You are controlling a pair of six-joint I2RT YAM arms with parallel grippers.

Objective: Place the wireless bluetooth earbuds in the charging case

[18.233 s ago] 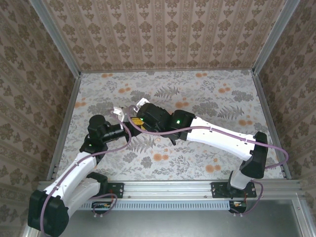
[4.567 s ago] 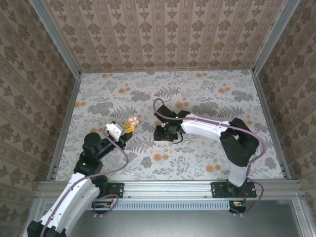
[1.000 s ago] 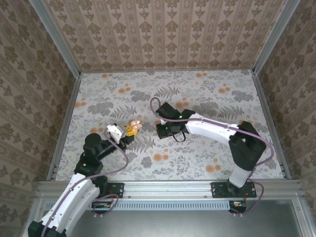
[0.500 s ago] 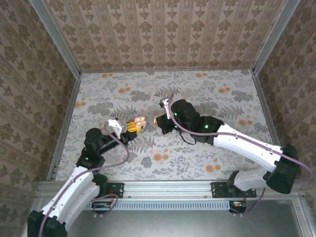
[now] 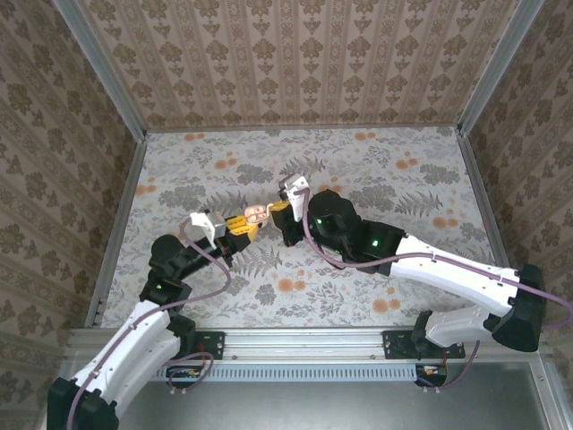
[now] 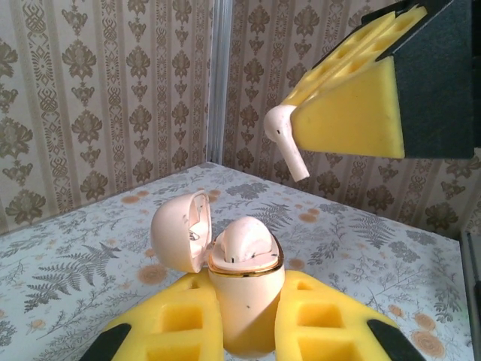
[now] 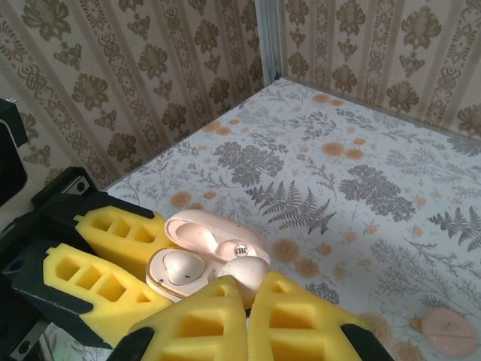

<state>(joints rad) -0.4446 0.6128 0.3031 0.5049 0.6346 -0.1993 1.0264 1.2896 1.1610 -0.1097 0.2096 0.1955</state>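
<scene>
The salmon-pink charging case (image 6: 246, 301) stands upright with its lid (image 6: 180, 229) swung open, and my left gripper (image 6: 246, 320) is shut on its body. One earbud (image 6: 244, 241) sits in it. My right gripper (image 7: 246, 301) is shut on a second earbud (image 7: 244, 272), whose stem hangs down in the left wrist view (image 6: 287, 143). That earbud is above the case and clear of it. In the right wrist view it hangs just over the case (image 7: 188, 267), beside the seated earbud (image 7: 174, 267). From above, the case (image 5: 257, 212) lies between the left gripper (image 5: 242, 224) and the right gripper (image 5: 283, 208).
The flower-print table (image 5: 376, 170) is walled at the back and both sides with patterned panels. A pale pink round shape (image 7: 449, 331) lies on the cloth; I cannot tell if it is print or object. Both arms meet left of centre.
My right gripper has turned with its earbud and now sits right beside the case. My left gripper has kept the case nearly in place.
</scene>
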